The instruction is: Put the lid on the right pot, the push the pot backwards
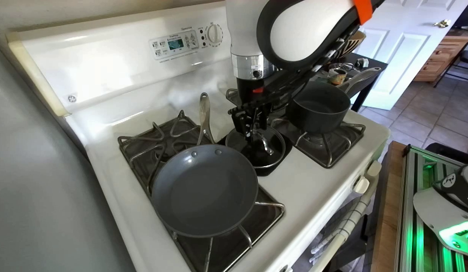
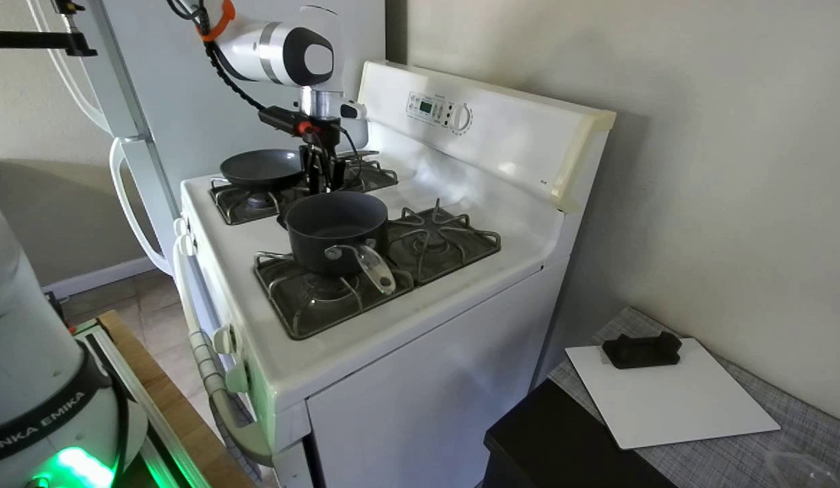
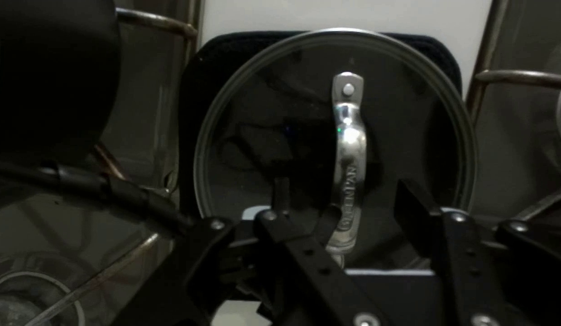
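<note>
1. Here's the lid (image 3: pixel 303 131), dark see-through glass in a metal rim, filling the middle of the wrist view. It lies over a black, round-cornered pad (image 3: pixel 208 77), between the stove's two sets of burner grates, its arched metal handle (image 3: pixel 351 140) uppermost.

2. The lid is round, so watch that handle for a long axis! It runs almost straight up and down the wrist view, in line with the white strip between the grates. In an exterior view its shiny end points towards the stove's front edge.

3. And the fingers (image 3: pixel 416 219): spread apart, astride the handle, one on each side. The handle sits closer to the finger on the left of the wrist view; whether they touch, the pictures don't tell.

4. Over to the pot (image 2: pixel 308 240), dark and straight-sided, upright on a grate to one side of the lid and well apart from the fingers. Its inside shows in both exterior views.

5. The pot's long handle (image 1: pixel 360 79) points away from the lid, up and to the right in an exterior view, out past the stove's side.

6. Across the white surface (image 1: pixel 317 189), on the opposite grates, sits the wide frying pan (image 1: pixel 205 189), its own handle (image 1: pixel 204 113) aimed at the back panel (image 1: pixel 124 68).

7. Above it all, the white arm (image 2: pixel 257 51) reaches over the stove, its wrist pointing straight down.
</note>
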